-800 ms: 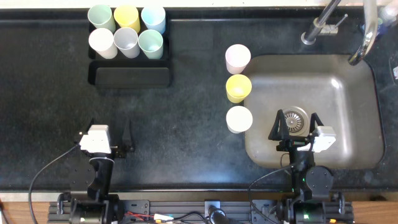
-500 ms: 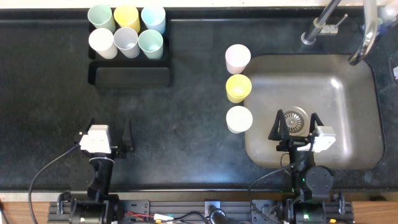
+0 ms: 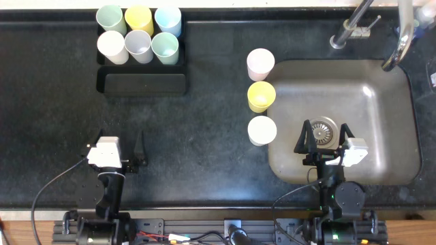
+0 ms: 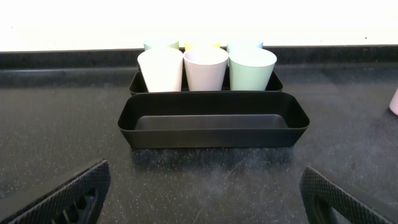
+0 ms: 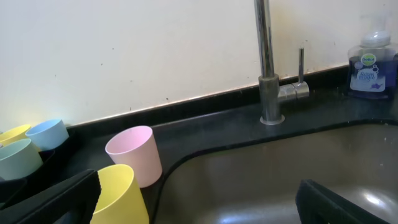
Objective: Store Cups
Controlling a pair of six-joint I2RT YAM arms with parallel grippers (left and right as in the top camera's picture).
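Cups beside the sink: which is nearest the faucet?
The pink cup, at the row's far end; the yellow cup and white cup sit farther from the faucet.

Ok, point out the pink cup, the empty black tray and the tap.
pink cup (image 5: pixel 135 158), right wrist view, on its side wall.
empty black tray (image 4: pixel 211 137), left wrist view, on its front wall.
tap (image 5: pixel 263 56), right wrist view, on its upright pipe.

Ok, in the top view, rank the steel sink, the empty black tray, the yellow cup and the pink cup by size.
1. stainless steel sink basin
2. empty black rectangular plastic tray
3. yellow plastic cup and pale pink plastic cup: these look alike in size, so they are left unranked.
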